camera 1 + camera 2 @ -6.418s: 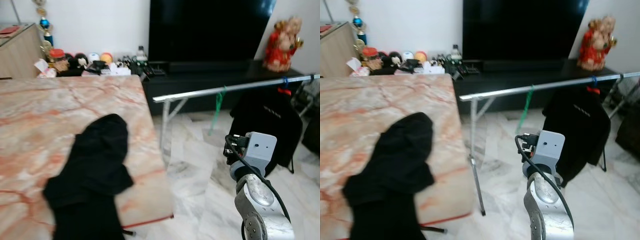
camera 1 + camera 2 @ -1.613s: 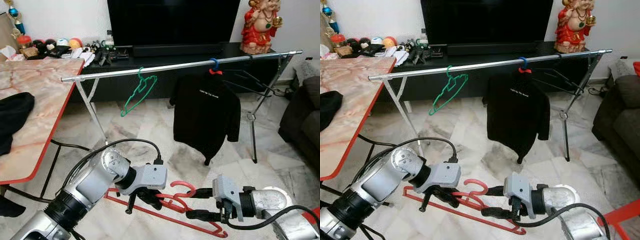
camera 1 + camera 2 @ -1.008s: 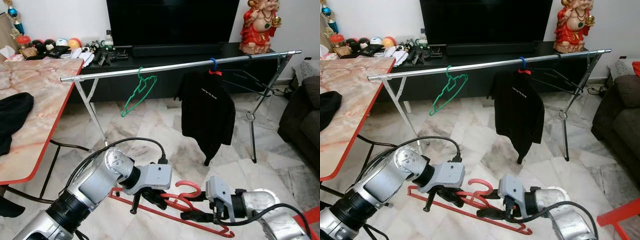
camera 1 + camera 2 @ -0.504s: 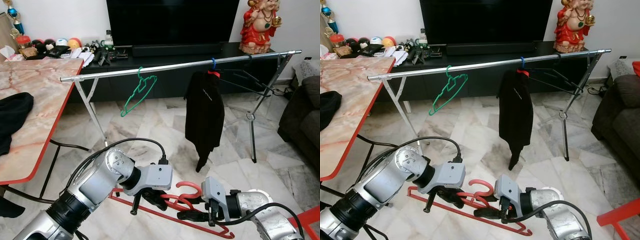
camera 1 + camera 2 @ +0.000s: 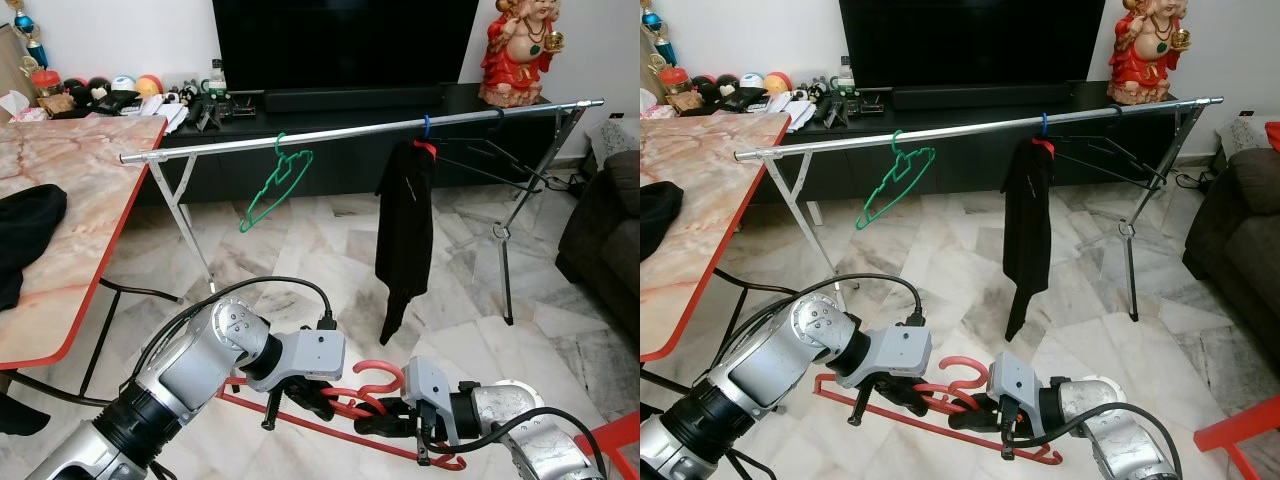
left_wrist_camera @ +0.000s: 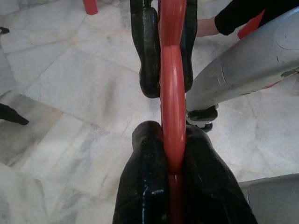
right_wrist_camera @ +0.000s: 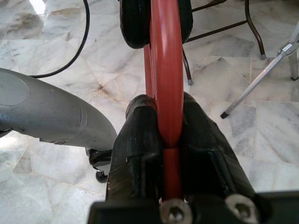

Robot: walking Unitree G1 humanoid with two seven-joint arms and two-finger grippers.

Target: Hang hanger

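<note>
A red hanger (image 5: 381, 373) is held low over the marble floor, its hook pointing up. My left gripper (image 5: 308, 400) is shut on its neck, and my right gripper (image 5: 370, 422) is shut on it just beside, from the right. In the left wrist view the red hanger (image 6: 172, 93) runs between the closed fingers (image 6: 149, 182). The right wrist view has the red hanger (image 7: 167, 84) pinched between the fingers (image 7: 140, 140). Farther off stands a metal clothes rail (image 5: 340, 131) with an empty green hanger (image 5: 276, 184) and a black shirt (image 5: 405, 235).
A marble table (image 5: 80, 190) with a black garment (image 5: 25, 235) is on the left. A TV console (image 5: 330, 100) and a red statue (image 5: 518, 48) stand behind the rail. A dark sofa (image 5: 612, 240) is at the right, and a red frame (image 5: 618, 440) sits near my right arm.
The black shirt on the rail has swung round to hang edge-on. My right gripper has slid a little left along the red hanger, closer to the left gripper.
</note>
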